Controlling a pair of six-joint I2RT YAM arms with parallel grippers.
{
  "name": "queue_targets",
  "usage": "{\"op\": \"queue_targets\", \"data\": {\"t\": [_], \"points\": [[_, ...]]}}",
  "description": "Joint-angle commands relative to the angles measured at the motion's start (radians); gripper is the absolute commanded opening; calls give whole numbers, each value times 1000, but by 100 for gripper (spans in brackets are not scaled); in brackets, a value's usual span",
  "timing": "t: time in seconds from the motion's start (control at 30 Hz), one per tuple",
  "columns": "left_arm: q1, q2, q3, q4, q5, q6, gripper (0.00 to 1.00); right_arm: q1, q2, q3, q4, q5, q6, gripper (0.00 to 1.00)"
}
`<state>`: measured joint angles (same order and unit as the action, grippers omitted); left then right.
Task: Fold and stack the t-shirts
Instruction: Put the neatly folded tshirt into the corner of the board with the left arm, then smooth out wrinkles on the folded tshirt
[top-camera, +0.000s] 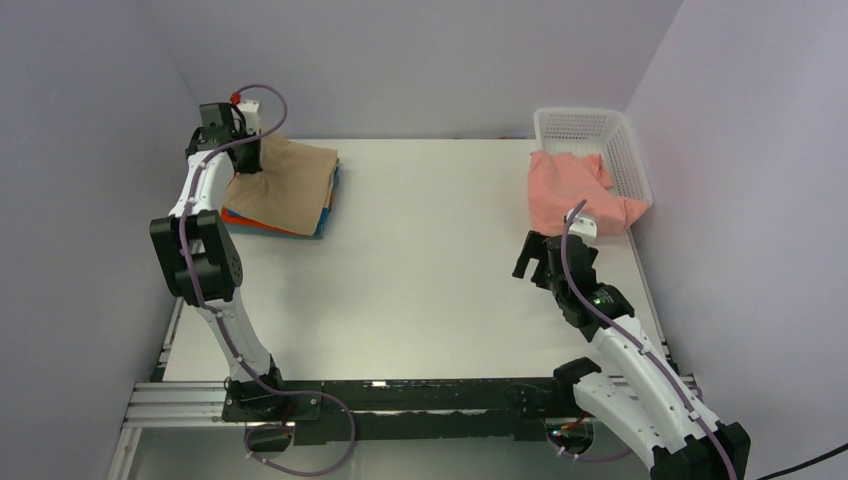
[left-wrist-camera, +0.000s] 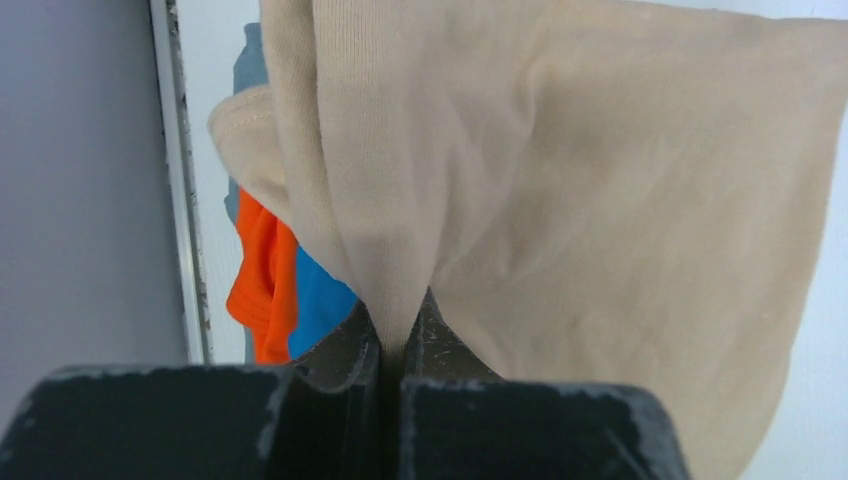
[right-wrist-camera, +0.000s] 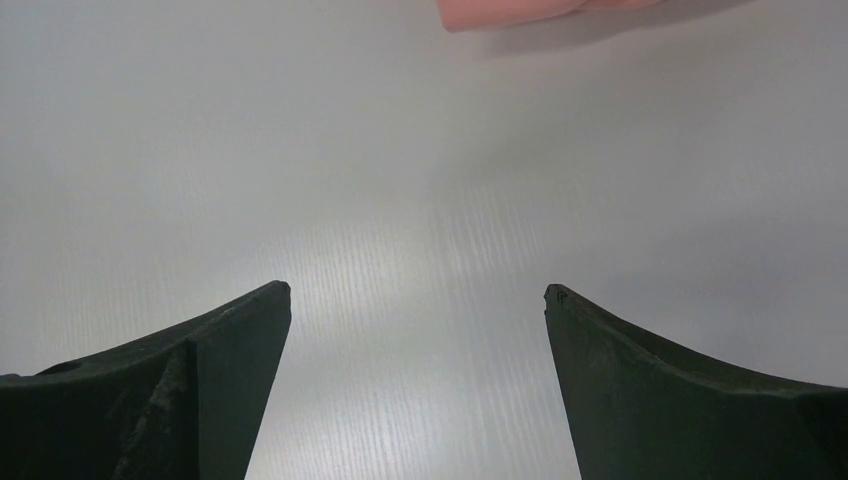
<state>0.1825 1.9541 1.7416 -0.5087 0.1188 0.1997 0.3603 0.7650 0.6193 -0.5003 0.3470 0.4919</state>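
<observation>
Top view, left gripper: my left gripper (top-camera: 245, 150) is at the far left corner of the table (top-camera: 430, 270), at the left edge of the tan tee (top-camera: 290, 180).
Top view, stack: the tan tee lies on top of the pile; an orange tee (top-camera: 250, 221) and a blue tee (top-camera: 328, 208) show at the edges under it.
Top view, salmon-pink tee: the salmon-pink tee (top-camera: 570, 190) hangs half out of the white basket (top-camera: 590, 125) onto the table at the far right, not folded.
Top view, right gripper: my right gripper (top-camera: 533, 258) hovers over bare table, near the lower edge of the pink cloth but apart from it.
Left wrist view, grip: the jaws are pressed together on a pinch of the tan tee (left-wrist-camera: 600, 200), which rises from between them as a ridge.
Left wrist view, below: the orange tee (left-wrist-camera: 262, 290) and the blue tee (left-wrist-camera: 322, 295) are seen at the left under the tan cloth.
Right wrist view, fingers: spread wide, with nothing between them, only table (right-wrist-camera: 400, 150).
Right wrist view, cloth: a corner of the salmon-pink tee (right-wrist-camera: 520, 10) is at the top edge, ahead of the fingers.
Step in hand: I judge that I am setting the tan tee on the stack.
Next move: I think the left jaws must let go without dragging the top layer; then the pink tee must be pulled out flat.
</observation>
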Motion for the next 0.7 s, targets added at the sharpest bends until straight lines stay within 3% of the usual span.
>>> {"op": "queue_targets", "data": {"t": [0.0, 0.07, 0.13, 0.17, 0.2, 0.23, 0.43, 0.67], "points": [[4, 29, 52, 108, 87, 29, 0, -4, 5, 56, -27, 47, 18, 100], [11, 44, 70, 110, 86, 19, 10, -3, 7, 61, -30, 50, 22, 100], [24, 56, 85, 103, 80, -2, 31, -2, 13, 65, -33, 50, 28, 100], [30, 55, 86, 105, 64, -22, 54, -3, 17, 70, -36, 52, 30, 100], [37, 51, 81, 115, 37, -48, 85, -4, 24, 73, -36, 53, 31, 100], [44, 41, 71, 132, 10, -71, 98, -3, 30, 78, -38, 56, 32, 100], [58, -92, 9, 190, -199, -191, 99, -3, 49, 95, -36, 51, 34, 100], [58, -216, -98, 228, 45, -339, 99, -3, 20, 88, -30, 25, 30, 100]]}}
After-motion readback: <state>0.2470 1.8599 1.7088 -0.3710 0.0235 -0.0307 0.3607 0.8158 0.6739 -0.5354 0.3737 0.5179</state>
